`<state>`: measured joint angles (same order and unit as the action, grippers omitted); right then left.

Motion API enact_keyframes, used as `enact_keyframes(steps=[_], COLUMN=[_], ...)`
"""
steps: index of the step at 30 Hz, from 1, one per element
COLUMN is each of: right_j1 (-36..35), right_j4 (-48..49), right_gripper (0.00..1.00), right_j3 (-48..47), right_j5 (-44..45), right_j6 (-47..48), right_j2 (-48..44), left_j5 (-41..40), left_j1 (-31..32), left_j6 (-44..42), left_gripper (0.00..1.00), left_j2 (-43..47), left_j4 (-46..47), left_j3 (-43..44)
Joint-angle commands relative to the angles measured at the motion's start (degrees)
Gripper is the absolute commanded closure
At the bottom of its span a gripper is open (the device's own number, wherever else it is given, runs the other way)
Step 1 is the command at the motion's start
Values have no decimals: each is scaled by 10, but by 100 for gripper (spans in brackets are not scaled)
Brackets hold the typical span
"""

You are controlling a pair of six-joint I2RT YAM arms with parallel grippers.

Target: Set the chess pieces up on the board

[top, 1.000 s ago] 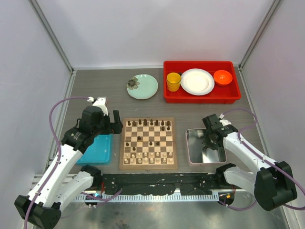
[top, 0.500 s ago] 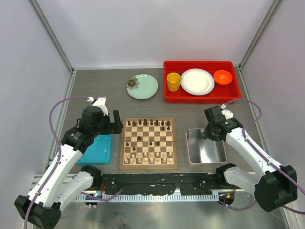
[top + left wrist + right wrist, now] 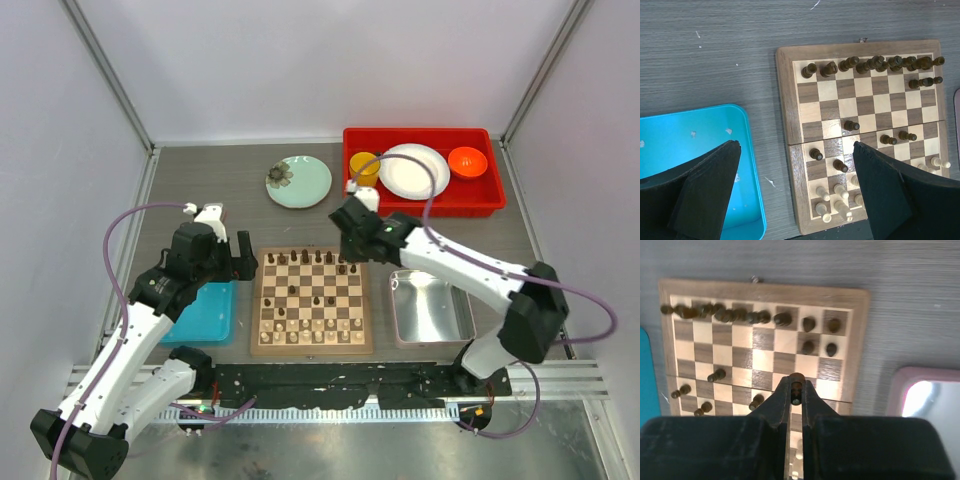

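Nearest me, the blue tray [image 3: 205,322] lies to the left of the board [image 3: 311,347] and the silver tray [image 3: 432,312] to its right. My left gripper [image 3: 795,146] hangs wide apart and holds nothing, above the gap between the blue tray and the board's left border.

On the board's near rows stand the cream pieces [image 3: 305,331], set out in two rows, one to a square. Several dark pawns [image 3: 316,299] stand loose in the middle rows. The dark back row [image 3: 318,258] is crowded along the far edge, the pieces upright and one to a square.

My right gripper [image 3: 796,390] reaches over the right half of the board, toward the far side, jaws closed to a narrow slit on one dark piece [image 3: 797,377]. I cannot tell which square lies under it.

Beyond the board sit the green plate [image 3: 298,182] and the red bin [image 3: 420,207], well apart from the work.

Hazards, as I judge them:
- The grip is a thin pinch on a tiny rounded piece, so it may twist or slip out as I lower it.
- My fingers are wider than one square, so they could topple neighbours when I descend beside the packed far rows.
- If I release the piece while it is tilted, it could roll across the board.
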<state>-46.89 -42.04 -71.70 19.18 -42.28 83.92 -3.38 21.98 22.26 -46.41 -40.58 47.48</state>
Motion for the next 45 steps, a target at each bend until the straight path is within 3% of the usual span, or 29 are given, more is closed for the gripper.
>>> enact_keyframes(steps=[1,11,20,26,29,32,36,40,45], right_j1=[-45,-85,-86,-86,-86,-86,-85,-79,-44], right_j4=[23,43,50,56,58,58,37,17,13], right_gripper=[99,99,88,77,65,56,55,55,55], right_j3=[-62,-75,-74,-65,-66,-70,-74,-40,67], right_j5=[-17,-28,-40,-52,-52,-46,-11,57,136], right_j6=[60,63,60,63,68,70,66,31,-43], right_j2=[70,182,218,215,204,180,139,28,-131], left_j5=[4,4,6,10,23,30,32,59,-7], left_j1=[-4,-4,-4,-4,-4,-4,-3,7,100], left_j6=[-2,-3,-3,-3,-2,-1,4,20,44], left_gripper=[0,0,0,0,0,0,0,0,4], left_j2=[0,3,3,0,-3,-13,-23,-52,-123], left_j4=[17,17,17,18,23,15,10,22,51], left_j3=[1,1,1,1,3,21,59,95,104])
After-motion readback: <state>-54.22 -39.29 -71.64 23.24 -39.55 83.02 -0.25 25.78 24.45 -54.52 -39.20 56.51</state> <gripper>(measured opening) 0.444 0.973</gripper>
